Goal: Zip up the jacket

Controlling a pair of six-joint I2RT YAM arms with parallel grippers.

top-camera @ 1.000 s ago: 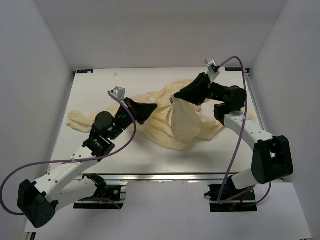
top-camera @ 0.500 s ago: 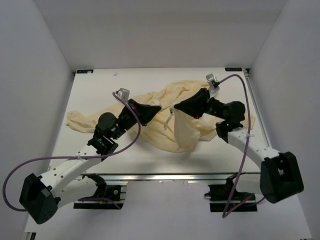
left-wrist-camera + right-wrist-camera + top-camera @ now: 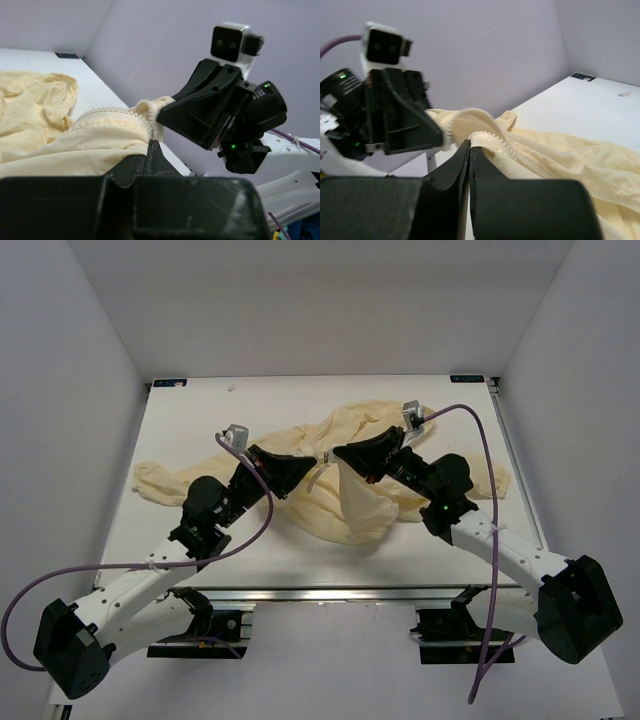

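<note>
The pale yellow jacket [image 3: 360, 495] lies crumpled across the middle of the white table [image 3: 200, 420], one sleeve [image 3: 160, 480] stretched out to the left. My left gripper [image 3: 312, 458] is shut on the jacket's front edge, the white zipper teeth [image 3: 115, 111] showing just above its tips [image 3: 149, 145]. My right gripper [image 3: 338, 452] is shut on the other zipper edge [image 3: 497, 142] at its tips [image 3: 470, 145]. The two grippers face each other a few centimetres apart, lifting the fabric above the table. The zipper slider is not visible.
The table's back edge carries small markers at its left [image 3: 170, 383] and right [image 3: 468, 378] corners. White walls enclose the table on three sides. The right arm's purple cable [image 3: 480, 440] loops over the jacket's right part.
The right gripper has moved toward the left one and slightly nearer, both still holding the zipper edges. The right arm turned its gripper somewhat, keeping hold of the lifted fabric.
</note>
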